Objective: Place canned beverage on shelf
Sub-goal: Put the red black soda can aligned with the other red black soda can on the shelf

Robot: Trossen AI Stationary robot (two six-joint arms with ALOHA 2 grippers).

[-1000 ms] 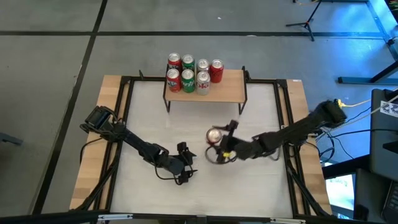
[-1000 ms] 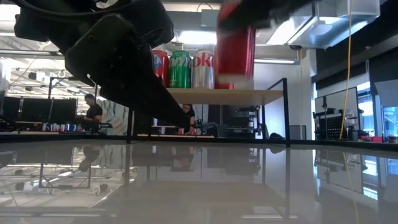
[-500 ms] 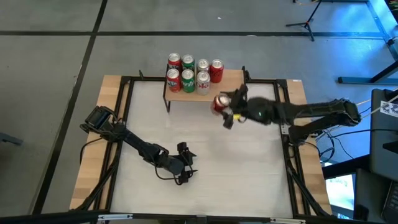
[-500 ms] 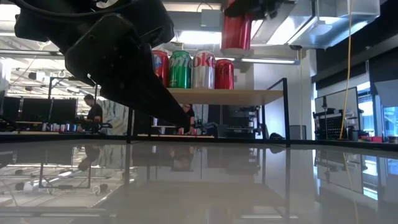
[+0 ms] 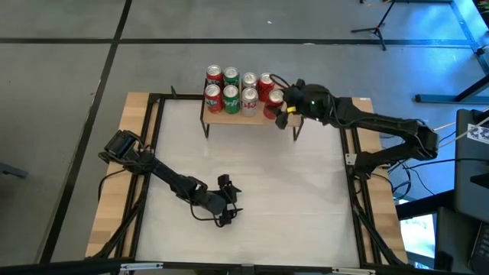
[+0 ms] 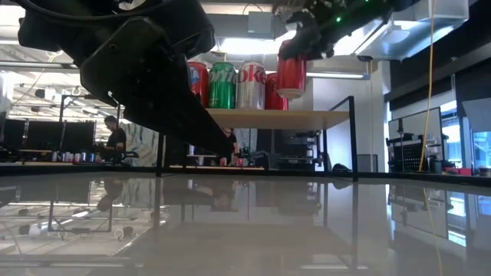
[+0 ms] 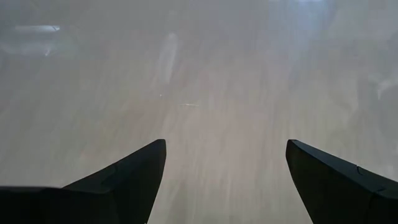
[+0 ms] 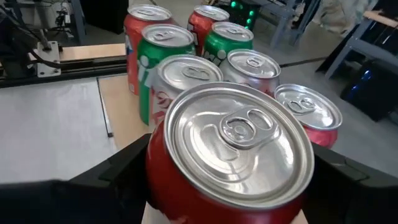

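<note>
While the right gripper (image 5: 281, 108) clamps a red can (image 5: 273, 105) just above the shelf (image 5: 286, 113), at 3 o'clock of seven stocked cans (image 5: 237, 90), a tilted release risks toppling them; left gripper (image 5: 227, 211) open, idle.

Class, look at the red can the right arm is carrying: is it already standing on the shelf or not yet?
Not yet. In the low view the red can hangs in the right end effector, its base clear above the shelf.

Right end effector (image 5: 281, 107) raised, arm stretched forward, fingers clamped, left end effector (image 5: 228, 208) low, spread
</note>
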